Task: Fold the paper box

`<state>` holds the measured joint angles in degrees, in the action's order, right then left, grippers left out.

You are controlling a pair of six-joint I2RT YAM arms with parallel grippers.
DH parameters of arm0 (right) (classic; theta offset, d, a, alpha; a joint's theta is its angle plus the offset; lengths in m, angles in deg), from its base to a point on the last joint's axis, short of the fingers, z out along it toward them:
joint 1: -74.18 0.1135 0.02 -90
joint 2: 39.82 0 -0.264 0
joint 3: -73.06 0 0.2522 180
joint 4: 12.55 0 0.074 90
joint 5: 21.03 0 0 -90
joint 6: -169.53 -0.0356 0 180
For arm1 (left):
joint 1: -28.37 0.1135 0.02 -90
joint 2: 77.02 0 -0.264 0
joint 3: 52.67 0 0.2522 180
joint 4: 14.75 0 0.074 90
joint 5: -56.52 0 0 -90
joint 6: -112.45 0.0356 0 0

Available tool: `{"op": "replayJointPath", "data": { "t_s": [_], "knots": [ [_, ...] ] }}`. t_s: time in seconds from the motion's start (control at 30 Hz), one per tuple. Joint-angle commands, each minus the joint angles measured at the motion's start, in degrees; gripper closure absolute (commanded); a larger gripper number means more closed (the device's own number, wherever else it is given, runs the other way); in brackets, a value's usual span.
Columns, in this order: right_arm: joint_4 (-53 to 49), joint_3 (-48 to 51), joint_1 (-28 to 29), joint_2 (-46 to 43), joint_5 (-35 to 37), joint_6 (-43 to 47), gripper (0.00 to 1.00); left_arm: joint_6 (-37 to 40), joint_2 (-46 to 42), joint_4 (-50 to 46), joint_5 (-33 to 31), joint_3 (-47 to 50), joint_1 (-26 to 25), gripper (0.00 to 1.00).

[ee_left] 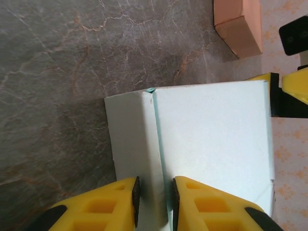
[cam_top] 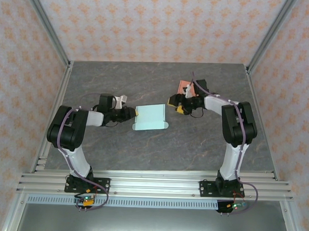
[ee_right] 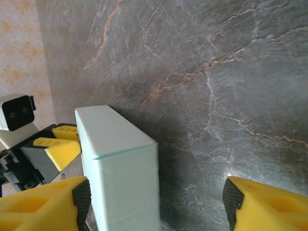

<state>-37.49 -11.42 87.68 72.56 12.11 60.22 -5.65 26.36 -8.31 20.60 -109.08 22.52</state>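
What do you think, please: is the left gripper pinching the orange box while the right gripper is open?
Not quite: the left wrist view shows the left gripper part open at the blue box's edge, not pinching the orange box; the right gripper is open.

L gripper point(cam_top: 133, 115) at paper box point(cam_top: 150, 118) edge, box just ahead of its tips. R gripper point(cam_top: 175, 105) near box's opp. corner; orange block point(cam_top: 184, 86) beside it.
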Motion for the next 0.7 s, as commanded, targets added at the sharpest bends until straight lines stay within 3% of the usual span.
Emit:
{"op": "replayJointPath", "data": {
  "t_s": [0.0, 0.1, 0.43, 0.67],
  "knots": [
    [-0.9, -1.5, 0.3, 0.7, -3.1, 0.6, 0.26, -0.1, 2.2, -2.1, -2.5, 2.5, 0.7, 0.75],
    [-0.5, -0.6, 1.9, 0.2, -1.3, -0.7, 0.25, -0.3, 1.9, -2.4, -2.7, 2.2, 0.8, 0.74],
    [27.4, 10.3, 5.7, -1.5, -5.1, -21.3, 0.23, -0.3, 2.5, -5.0, -3.0, 1.0, 0.8, 0.74],
    [33.7, 10.7, 7.1, 0.7, -6.7, -25.9, 0.23, -1.9, 4.0, -2.7, -2.7, 1.7, 0.8, 0.74]
  ]
}}
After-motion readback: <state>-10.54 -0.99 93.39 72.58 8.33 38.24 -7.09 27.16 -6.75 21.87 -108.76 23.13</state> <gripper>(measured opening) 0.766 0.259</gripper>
